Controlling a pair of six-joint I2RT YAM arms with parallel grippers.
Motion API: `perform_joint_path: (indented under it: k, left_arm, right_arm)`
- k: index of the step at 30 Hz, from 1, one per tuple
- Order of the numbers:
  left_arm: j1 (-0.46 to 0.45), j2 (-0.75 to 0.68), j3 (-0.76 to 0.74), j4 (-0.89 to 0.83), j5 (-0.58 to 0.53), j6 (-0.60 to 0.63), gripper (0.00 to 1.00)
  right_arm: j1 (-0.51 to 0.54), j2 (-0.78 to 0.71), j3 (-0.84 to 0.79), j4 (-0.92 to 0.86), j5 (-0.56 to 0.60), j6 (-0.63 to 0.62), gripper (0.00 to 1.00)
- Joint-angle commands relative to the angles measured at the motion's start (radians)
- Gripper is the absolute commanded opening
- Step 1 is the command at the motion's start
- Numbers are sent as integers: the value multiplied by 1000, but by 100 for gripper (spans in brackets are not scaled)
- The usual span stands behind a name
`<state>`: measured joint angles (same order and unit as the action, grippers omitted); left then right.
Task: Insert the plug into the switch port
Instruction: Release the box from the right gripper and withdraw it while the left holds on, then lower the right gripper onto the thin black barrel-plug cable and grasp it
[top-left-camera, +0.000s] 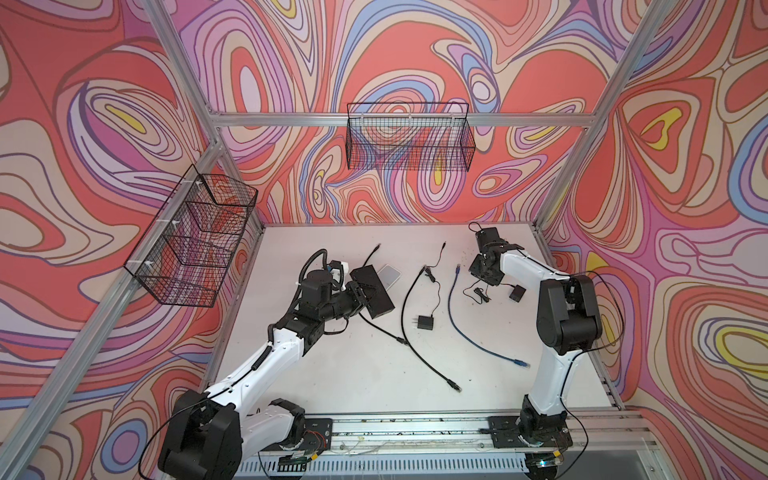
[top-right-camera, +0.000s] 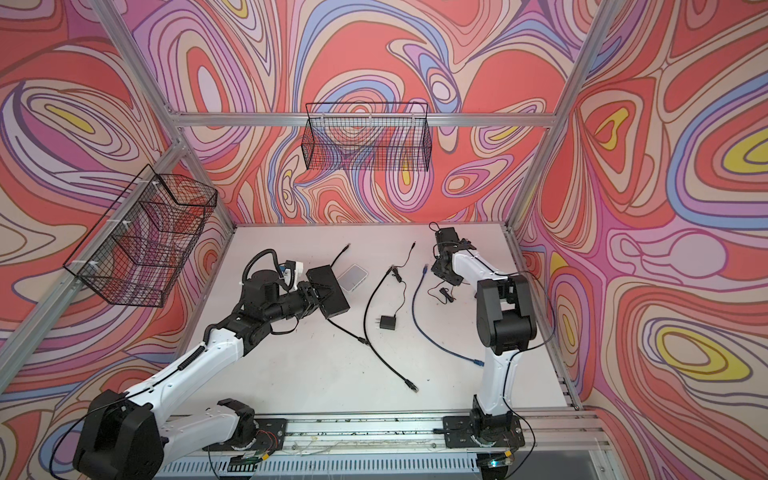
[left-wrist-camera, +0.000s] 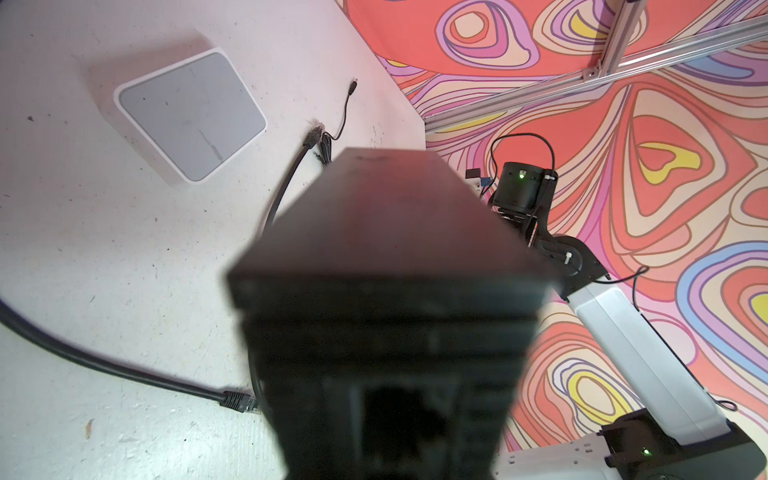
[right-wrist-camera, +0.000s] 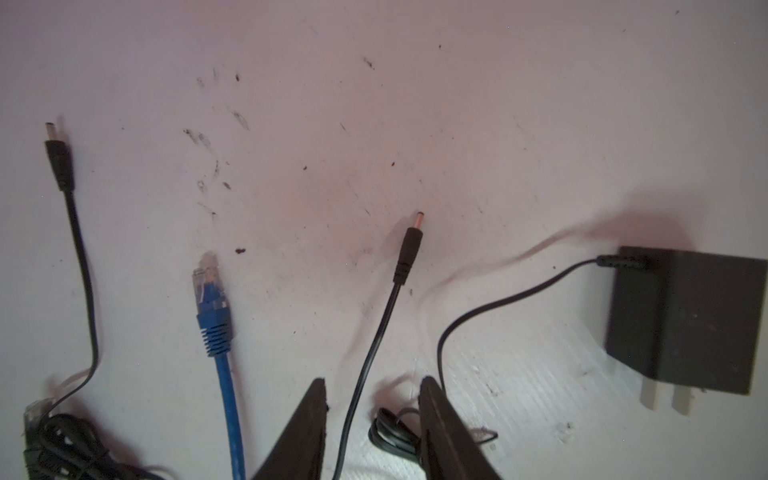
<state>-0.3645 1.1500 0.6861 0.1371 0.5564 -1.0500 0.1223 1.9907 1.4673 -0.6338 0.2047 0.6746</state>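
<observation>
Right wrist: plug (right-wrist-camera: 409, 249) axis points away from parted right fingers (right-wrist-camera: 305, 430) straddling cable (right-wrist-camera: 374, 345); left fingers (top-left-camera: 360, 292) clamp switch (top-left-camera: 377, 293).

The switch (left-wrist-camera: 395, 216) is blurred in left wrist view.

— How's the light?
— Bright and even in both top views, soft shadows on the table (top-left-camera: 353, 374), walls bowed at the edges
— Wrist views?
— Dimmer, pinkish. The switch (left-wrist-camera: 386, 216) looms blurred close up; the adapter (right-wrist-camera: 685, 320) looks soft, faint shadow beside it
</observation>
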Motion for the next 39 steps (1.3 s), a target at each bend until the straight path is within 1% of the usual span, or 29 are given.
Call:
perform_joint_path:
  k: [1,4,20,39]
  left_arm:
    - [8,2,16,30,0,17,7]
    - [10,8,24,22,-1,28,7]
    - [12,48,44,33,22,36,7]
    - [22,30,24,25,15,41,7]
  right_arm:
    - [-14,42,54,-30,19,-11,38]
    - [-15,66,74,-41,21,3,38]
    - [-32,113,45,0,27,29,35]
    - [-65,151,68,33,-30,2,30]
